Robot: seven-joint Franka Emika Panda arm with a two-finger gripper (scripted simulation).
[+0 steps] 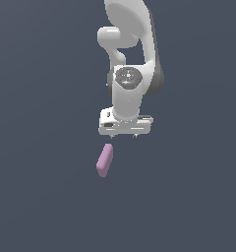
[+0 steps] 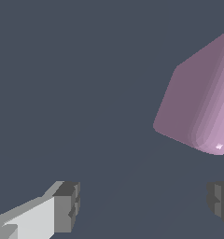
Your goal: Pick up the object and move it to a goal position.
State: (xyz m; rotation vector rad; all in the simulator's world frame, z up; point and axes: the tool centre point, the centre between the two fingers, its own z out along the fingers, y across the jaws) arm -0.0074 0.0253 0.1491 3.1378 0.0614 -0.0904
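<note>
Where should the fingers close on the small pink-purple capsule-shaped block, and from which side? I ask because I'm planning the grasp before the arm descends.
Probably at the middle of the small pink-purple capsule-shaped block, across its narrow width, coming straight down from above. It lies flat and elongated with rounded ends, so the long flat sides offer the surest contact. The gripper is open, hanging above and just beyond one end, and would need its fingers turned square to the block's tilted long axis.

The block (image 1: pixel 104 160) is small, pale pink-purple and matte, long in shape with rounded ends. It lies on the dark grey ground, tilted a little, just below the gripper (image 1: pixel 124 135) and not between its fingers, apart from them.
</note>
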